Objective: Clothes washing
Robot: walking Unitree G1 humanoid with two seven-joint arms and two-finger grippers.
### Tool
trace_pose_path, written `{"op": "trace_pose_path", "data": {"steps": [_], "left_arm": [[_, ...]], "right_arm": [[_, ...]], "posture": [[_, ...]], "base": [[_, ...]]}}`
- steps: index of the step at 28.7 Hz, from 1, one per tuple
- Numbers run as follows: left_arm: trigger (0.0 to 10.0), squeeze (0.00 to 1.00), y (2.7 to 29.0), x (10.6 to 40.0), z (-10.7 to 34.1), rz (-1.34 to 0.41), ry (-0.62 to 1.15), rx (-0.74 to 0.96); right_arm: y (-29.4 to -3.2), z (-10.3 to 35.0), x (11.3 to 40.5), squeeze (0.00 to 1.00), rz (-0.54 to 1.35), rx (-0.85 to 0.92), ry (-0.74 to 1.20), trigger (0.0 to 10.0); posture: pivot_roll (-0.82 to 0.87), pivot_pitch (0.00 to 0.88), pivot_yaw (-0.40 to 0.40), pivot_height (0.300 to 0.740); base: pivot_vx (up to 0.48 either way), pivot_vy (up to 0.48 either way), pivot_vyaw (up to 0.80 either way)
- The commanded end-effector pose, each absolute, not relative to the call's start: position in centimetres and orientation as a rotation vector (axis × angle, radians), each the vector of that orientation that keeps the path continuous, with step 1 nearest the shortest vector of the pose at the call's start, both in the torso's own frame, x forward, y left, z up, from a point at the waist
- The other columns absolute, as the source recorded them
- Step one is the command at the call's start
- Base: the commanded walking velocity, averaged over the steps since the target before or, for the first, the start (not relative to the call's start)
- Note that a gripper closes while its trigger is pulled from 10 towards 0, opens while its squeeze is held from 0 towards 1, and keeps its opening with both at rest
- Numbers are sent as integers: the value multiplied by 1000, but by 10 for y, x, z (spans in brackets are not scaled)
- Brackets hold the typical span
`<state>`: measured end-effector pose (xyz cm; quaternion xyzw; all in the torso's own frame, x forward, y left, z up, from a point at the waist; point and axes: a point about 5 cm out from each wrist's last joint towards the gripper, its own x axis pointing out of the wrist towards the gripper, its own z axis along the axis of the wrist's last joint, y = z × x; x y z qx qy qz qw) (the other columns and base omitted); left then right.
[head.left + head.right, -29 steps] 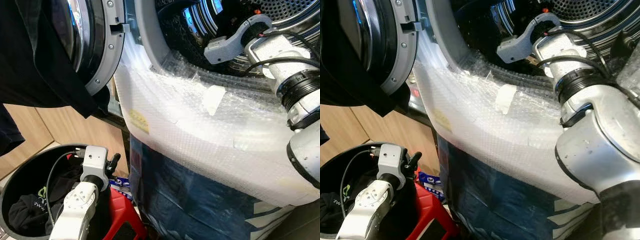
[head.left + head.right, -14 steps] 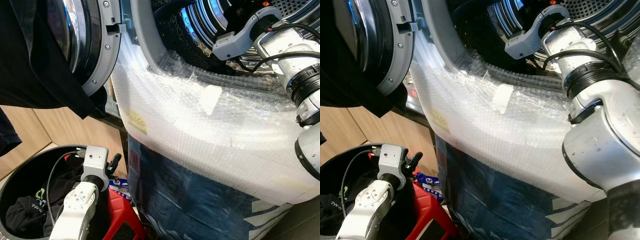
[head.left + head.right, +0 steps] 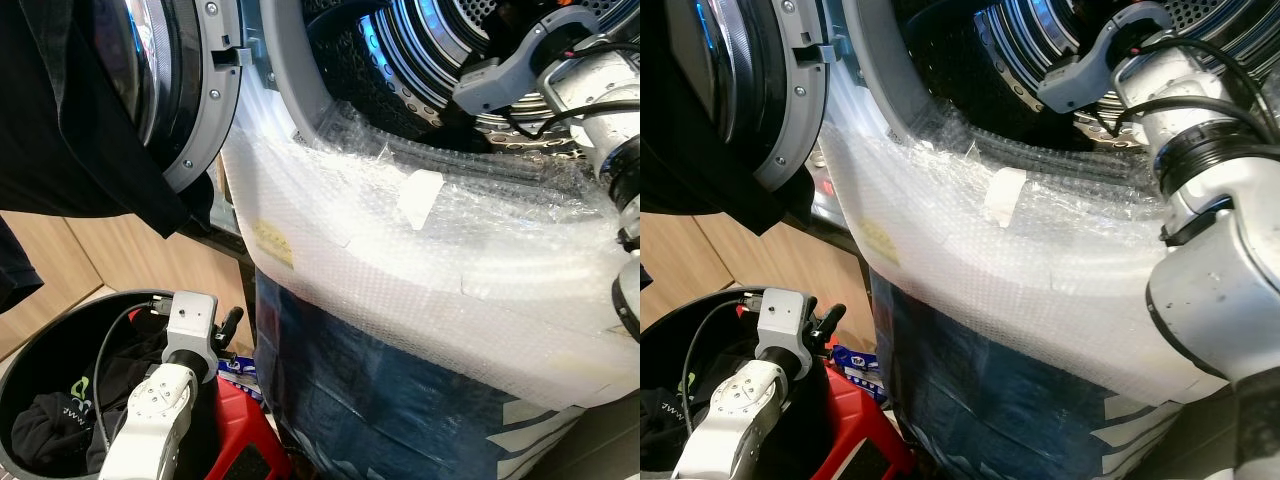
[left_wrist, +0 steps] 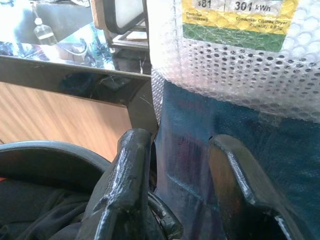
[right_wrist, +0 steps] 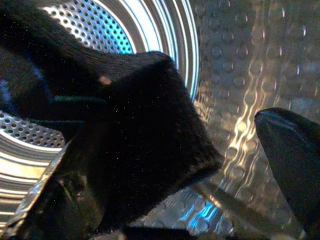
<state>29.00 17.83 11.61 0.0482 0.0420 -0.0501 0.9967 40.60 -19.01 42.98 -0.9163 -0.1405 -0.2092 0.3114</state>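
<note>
the right arm (image 3: 585, 85) reaches through the open mouth of the clothes dryer (image 3: 430, 270), whose front is wrapped in bubble wrap (image 3: 400, 260) above and blue plastic sheeting (image 3: 380, 400) below. in the right wrist view the right gripper (image 5: 200, 165) sits inside the perforated steel drum (image 5: 235, 75) with its two fingers spread wide; a black garment (image 5: 135, 145) drapes over one finger (image 5: 65, 200), while the other finger (image 5: 295, 150) stands apart from the cloth, so nothing is pinched between them.

the round door (image 3: 190, 90) of the machine hangs open at the robot's left, and dark clothing (image 3: 70, 120) hangs in front of it.

low at the left, the left arm (image 3: 160, 400) rests over a round dark laundry basket (image 3: 20, 370) that holds more black clothes (image 3: 50, 425), one with a small green mark. in the left wrist view the left gripper (image 4: 180, 190) is unclenched, its fingers (image 4: 125, 180) apart with nothing between them, pointing at the blue sheeting just beside the basket's rim (image 4: 55, 150). a yellow and green energy label (image 4: 240, 20) shows under the bubble wrap. a red stool (image 3: 240, 430) stands between the basket and the machine, in front of a wooden cabinet.
</note>
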Motion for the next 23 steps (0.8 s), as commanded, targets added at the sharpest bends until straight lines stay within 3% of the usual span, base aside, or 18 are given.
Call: {"op": "trace_pose_path", "data": {"steps": [1, 3, 4, 5, 7, 11, 13, 15, 19, 22, 23], "left_arm": [[10000, 0, 180, 288, 116, -104, 83, 95], [10000, 0, 179, 289, 116, -106, 84, 96], [10000, 0, 179, 289, 116, -107, 83, 94], [10000, 0, 178, 289, 116, -108, 82, 94], [10000, 0, 177, 290, 116, -109, 81, 92], [10000, 0, 177, 290, 117, -107, 78, 88], [10000, 0, 177, 290, 117, -108, 78, 88], [10000, 0, 177, 290, 117, -109, 78, 88], [10000, 0, 178, 291, 118, -104, 72, 89], [10000, 0, 178, 291, 119, -103, 71, 90], [10000, 0, 178, 291, 119, -104, 72, 91]], "right_arm": [[-188, 454, 398, 1000, -633, -2340, -419, 10000], [-182, 455, 398, 816, -611, -2338, -468, 10000], [-178, 454, 399, 361, -568, -2310, -493, 10000], [-173, 454, 398, 0, -583, -2353, -539, 10000], [-165, 458, 396, 0, -617, -2387, -635, 10000], [-163, 475, 386, 0, -776, -2283, -753, 10000], [-155, 450, 399, 0, -591, -2390, -695, 10000], [-155, 444, 401, 0, -554, -2409, -674, 10000], [-170, 457, 395, 0, -698, -2301, -647, 10000], [-165, 452, 398, 0, -614, -2310, -669, 10000], [-162, 443, 402, 0, -555, -2385, -639, 10000]], "posture": [[149, 41, 18, 740], [144, 40, 18, 740], [144, 40, 19, 740], [144, 40, 20, 740], [145, 38, 18, 740], [144, 40, 17, 740], [144, 35, 12, 740], [145, 35, 12, 740], [155, 36, 13, 740], [149, 37, 15, 740], [147, 38, 12, 740]], "base": [[0, 0, 0], [0, 0, 0], [0, 0, 0], [0, 0, 0], [0, 0, 0], [0, 0, 0], [0, 0, 0], [0, 0, 0], [0, 0, 0], [0, 0, 0], [0, 0, 0]]}}
